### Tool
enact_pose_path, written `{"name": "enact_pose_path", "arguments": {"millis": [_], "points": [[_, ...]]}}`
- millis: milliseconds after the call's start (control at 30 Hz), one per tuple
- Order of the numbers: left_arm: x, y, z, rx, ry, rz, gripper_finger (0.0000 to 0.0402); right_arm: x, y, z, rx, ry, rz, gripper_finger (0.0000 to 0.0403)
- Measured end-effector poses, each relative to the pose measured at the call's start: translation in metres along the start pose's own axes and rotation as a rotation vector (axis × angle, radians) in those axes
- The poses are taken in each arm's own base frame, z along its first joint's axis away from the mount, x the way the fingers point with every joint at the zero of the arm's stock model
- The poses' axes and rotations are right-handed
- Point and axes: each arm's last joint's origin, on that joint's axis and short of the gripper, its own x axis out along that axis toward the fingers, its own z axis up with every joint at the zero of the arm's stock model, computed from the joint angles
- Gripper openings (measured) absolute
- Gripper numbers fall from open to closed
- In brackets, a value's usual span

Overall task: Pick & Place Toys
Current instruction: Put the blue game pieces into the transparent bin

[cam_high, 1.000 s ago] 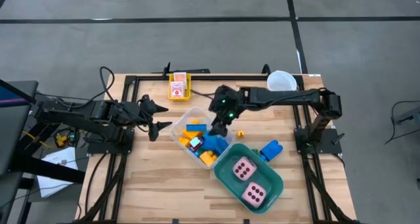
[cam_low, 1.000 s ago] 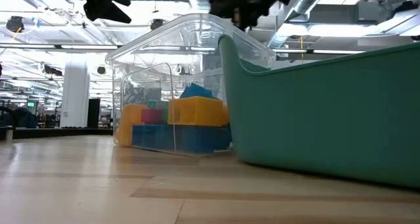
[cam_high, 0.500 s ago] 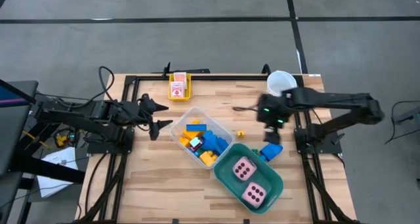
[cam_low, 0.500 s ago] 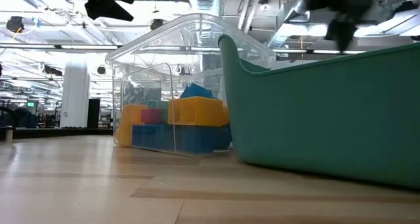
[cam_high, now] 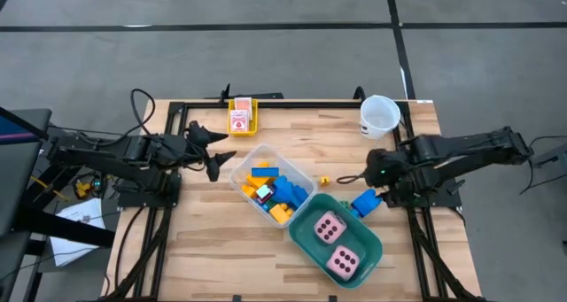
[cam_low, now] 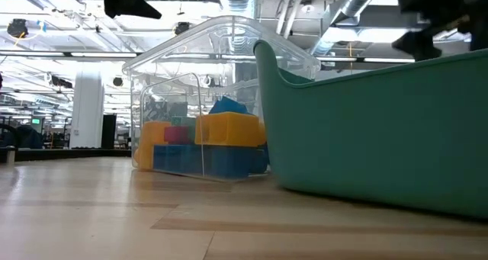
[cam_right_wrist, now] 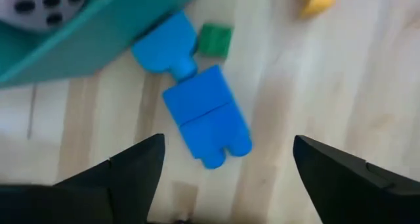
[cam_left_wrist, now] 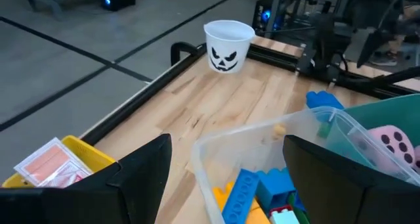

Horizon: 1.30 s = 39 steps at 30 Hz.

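light: bright, even, from ceiling lamps in the low view
shadows: soft, faint
blur: right wrist view smeared; low-view foreground soft

Teal tub (cam_high: 365, 249); pink dark-dotted dice (cam_high: 329, 228); blue brick (cam_right_wrist: 205, 115).

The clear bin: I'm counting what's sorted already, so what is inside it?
The clear bin holds a heap of bricks: blue, yellow, an orange one, something red. The low view also shows a pink-red piece. Whatever lies under the heap is covered, so no exact count.
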Motion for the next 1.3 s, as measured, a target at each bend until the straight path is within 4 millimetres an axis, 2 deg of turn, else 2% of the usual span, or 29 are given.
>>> {"name": "enact_pose_path", "arguments": {"millis": [133,233,400,567,1300], "points": [[0.007,-0.004,-0.002,0.011,0.014,0.01,0.0289,0.027,0.001,0.001,-0.002,0.106,0.081,0.035],[0.015,-0.008,-0.005,0.031,0.044,0.019,0.0289,0.043,0.0,0.007,-0.006,0.121,0.1,0.0373],[0.028,-0.016,-0.011,0.058,0.084,0.03,0.0289,0.056,-0.006,0.008,-0.045,0.018,0.073,0.0398],[0.035,-0.021,-0.013,0.062,0.105,-0.003,0.0289,0.069,-0.002,0.01,-0.076,0.069,0.096,0.0397],[0.034,-0.021,-0.012,0.069,0.099,-0.008,0.0289,0.119,-0.001,0.02,-0.069,0.314,0.114,0.0398]]}}
